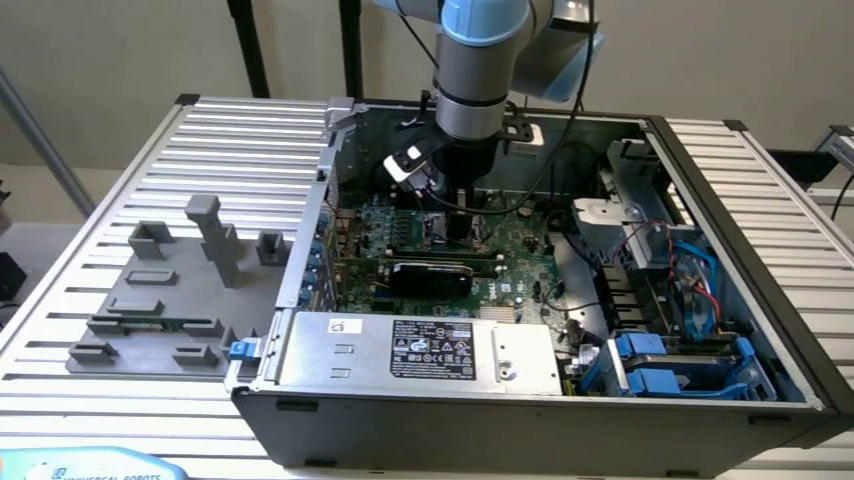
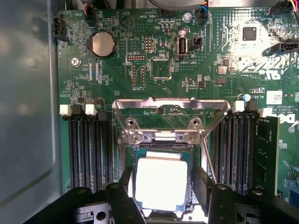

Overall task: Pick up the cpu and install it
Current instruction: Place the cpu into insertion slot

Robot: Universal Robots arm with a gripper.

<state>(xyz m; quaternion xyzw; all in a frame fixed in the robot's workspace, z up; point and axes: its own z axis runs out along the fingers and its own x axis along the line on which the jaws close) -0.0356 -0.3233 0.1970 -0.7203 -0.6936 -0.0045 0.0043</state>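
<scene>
Black fingers [image 2: 205,186] are sitting nearest my wrist camera. The gripper [image 2: 162,175] is standing with its jaws apart, one on each side of the cpu [image 2: 161,184] rather than clamped on it. One finger is lying close against the chip's edge, while a thin strip of socket [image 2: 161,148] is showing beside the other. The cpu, silver-white top up, is lying inside that socket on the motherboard [image 2: 210,46], so I am judging the placing done, though I cannot tell whether it is fully seated. That is what is worrying me: if the chip is sitting slightly askew or riding on the socket wall, any pressure is going to bend the contacts beneath it. The close finger is the other risk, since a sideways drift with it rubbing that edge could be dragging the chip out of place. Just beyond, the metal load plate [image 2: 170,103] is standing raised and open, near enough for a careless withdrawal to snag it. Farther off, the memory slots [image 2: 88,149] are flanking the socket. In the exterior view the arm [image 1: 474,60] is reaching deep into the computer case [image 1: 534,420], whose walls are leaving little room.
</scene>
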